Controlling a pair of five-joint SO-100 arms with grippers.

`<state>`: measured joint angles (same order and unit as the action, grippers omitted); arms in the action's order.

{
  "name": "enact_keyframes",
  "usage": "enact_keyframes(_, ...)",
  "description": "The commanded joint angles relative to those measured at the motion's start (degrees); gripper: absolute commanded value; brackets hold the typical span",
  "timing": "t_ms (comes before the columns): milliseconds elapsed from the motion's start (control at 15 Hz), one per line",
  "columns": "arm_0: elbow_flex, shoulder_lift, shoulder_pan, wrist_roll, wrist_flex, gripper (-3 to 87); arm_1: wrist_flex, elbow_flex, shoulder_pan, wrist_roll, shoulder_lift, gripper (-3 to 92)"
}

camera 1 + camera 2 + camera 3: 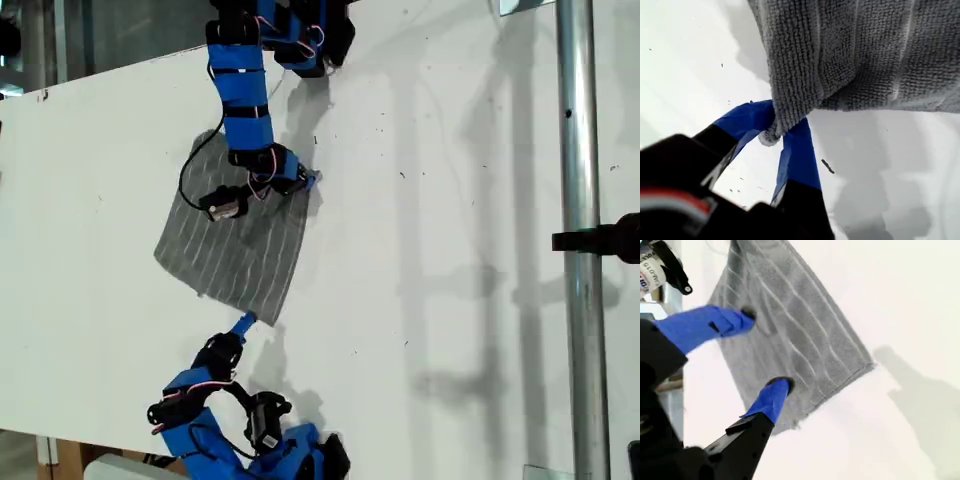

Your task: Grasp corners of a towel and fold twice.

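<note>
Exterior view: dark grey striped towel [238,250] lies flat on the white tabletop [450,250]. My first end effector [780,132] pinches one corner [771,136]; my second end effector [767,352] straddles the cloth, jaws wide — first-fold grasp stage; next it must close.

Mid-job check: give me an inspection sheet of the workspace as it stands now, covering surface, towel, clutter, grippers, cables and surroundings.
Surface: white table, a few small dark specks, shadows.
Job's things: towel lies mostly flat; one corner is pinched and lifted.
Clutter: nothing seen.
Grippers: my first gripper shut on that corner; my second gripper open, fingertips pressing on the towel near its edge.
Cables: thin wires loop along the arm over the towel.
Surroundings: metal pole at the exterior view's right, with a black clamp.
</note>
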<state>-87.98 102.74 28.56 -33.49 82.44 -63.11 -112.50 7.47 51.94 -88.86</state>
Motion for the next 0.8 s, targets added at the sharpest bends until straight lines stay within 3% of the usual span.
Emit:
enact_keyframes(0, 3.7, -1.8, 1.8, 2.5, 0.1, 34.5, 0.8, -1.9, -0.7, 0.8, -6.5, -0.2)
enact_keyframes(267, -1.1, -14.5, 2.8, 1.4, -9.1, 32.5, 2.0, -5.4, -0.4, 0.8, -10.1, -0.2)
enact_keyframes(733, 8.4, -37.4, 2.4, -3.0, -10.5, 25.6, 2.4, -4.8, -1.1, 0.9, -9.1, -0.2)
